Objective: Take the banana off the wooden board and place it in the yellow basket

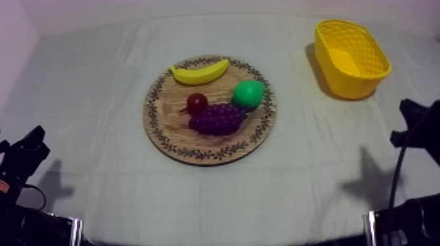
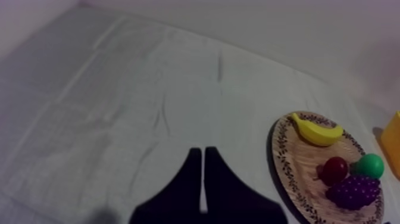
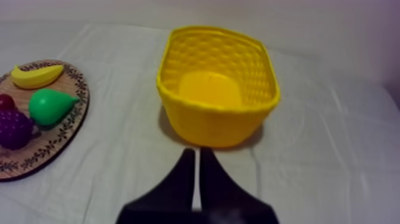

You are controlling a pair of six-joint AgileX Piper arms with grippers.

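Probably light and stiff, the banana (image 1: 200, 72) lies at the far edge of the board (image 1: 154, 124) and looks best pinched across its middle. The pear (image 1: 249, 93), small red fruit (image 1: 197, 101) and grapes (image 1: 219, 120) sit near it without blocking; the basket (image 1: 357, 85) stands well apart. Left gripper (image 2: 203, 151) and right gripper (image 3: 197, 151) rest with fingers together.

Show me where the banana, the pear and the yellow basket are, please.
banana (image 1: 200, 72): top view, middle of its curved body.
pear (image 1: 249, 93): top view, its round green belly.
yellow basket (image 3: 214, 124): right wrist view, its near outer wall.
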